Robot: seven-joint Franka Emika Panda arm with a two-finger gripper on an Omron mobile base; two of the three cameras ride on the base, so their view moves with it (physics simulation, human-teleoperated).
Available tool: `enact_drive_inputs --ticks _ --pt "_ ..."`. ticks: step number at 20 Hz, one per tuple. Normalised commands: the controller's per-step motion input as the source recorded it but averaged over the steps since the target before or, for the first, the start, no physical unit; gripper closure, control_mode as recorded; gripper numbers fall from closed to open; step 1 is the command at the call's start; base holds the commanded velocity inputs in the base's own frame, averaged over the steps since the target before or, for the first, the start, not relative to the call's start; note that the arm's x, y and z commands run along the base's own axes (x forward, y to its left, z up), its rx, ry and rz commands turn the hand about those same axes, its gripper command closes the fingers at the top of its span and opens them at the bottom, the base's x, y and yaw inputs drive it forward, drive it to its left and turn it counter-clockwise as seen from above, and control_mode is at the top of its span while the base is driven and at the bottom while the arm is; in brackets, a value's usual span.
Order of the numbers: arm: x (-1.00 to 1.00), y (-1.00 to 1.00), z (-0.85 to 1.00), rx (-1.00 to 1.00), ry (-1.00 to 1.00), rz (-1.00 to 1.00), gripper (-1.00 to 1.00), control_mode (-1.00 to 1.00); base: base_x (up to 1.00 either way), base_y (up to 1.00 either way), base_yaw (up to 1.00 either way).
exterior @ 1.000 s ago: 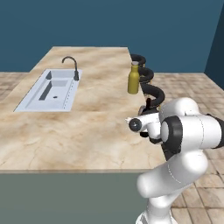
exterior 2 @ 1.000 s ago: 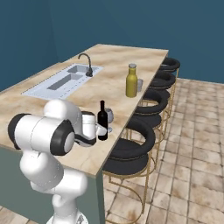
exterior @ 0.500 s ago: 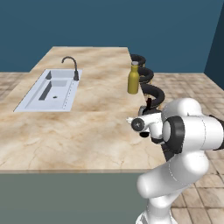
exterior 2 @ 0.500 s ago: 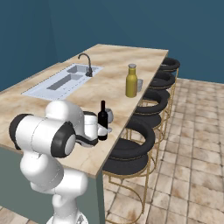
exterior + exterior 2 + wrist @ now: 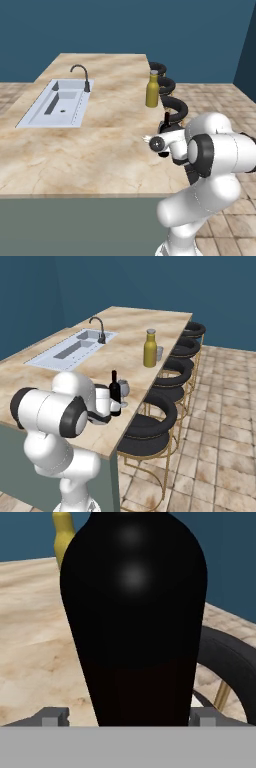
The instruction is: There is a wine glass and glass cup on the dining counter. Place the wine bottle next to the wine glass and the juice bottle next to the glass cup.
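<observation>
The near-black wine bottle [image 5: 115, 395] stands upright on the dining counter [image 5: 131, 331] near its stool-side edge, with the wine glass [image 5: 124, 390] close beside it. My gripper [image 5: 114, 406] is open around the bottle's lower body. In the hand view the wine bottle [image 5: 132, 612] rises between the fingertips [image 5: 55, 716], with a gap showing on the left side. Farther along the counter stands the yellow juice bottle [image 5: 150, 349], and the small glass cup [image 5: 159, 352] is right beside it. From the left, only the wine bottle's neck [image 5: 167, 119] shows above my hand.
An inset sink [image 5: 55, 102] with a black faucet [image 5: 82, 76] lies across the counter from the bottles. A row of black stools [image 5: 150, 423] with gold legs lines the counter's edge just past the wine bottle. Bare marbled top [image 5: 90, 155] stretches in front of my arm.
My fingers have spread apart and let go of the wine bottle, which stands on the counter. The arm and the other things have hardly moved.
</observation>
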Motion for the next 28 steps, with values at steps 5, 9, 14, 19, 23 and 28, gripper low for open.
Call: enact_drive_inputs --ticks 5,9,14,19,23,28 --pt "-0.15 0.12 -0.34 0.03 -0.09 0.00 -1.00 -1.00 0.00 0.00 0.00" --pt "-0.15 0.07 -0.29 0.02 -0.08 0.00 -1.00 -1.00 0.00 0.00 0.00" --pt "-0.19 0.03 -0.22 0.03 -0.02 0.00 -1.00 -1.00 0.00 0.00 0.00" --pt "-0.24 0.00 -0.18 0.01 0.00 -0.02 -1.00 -1.00 0.00 0.00 0.00" --pt "-0.16 0.00 -0.12 0.02 0.00 -0.06 -1.00 -1.00 0.00 0.00 0.00" --pt "-0.09 0.00 -0.07 0.03 0.00 -0.04 -1.00 -1.00 0.00 0.00 0.00"
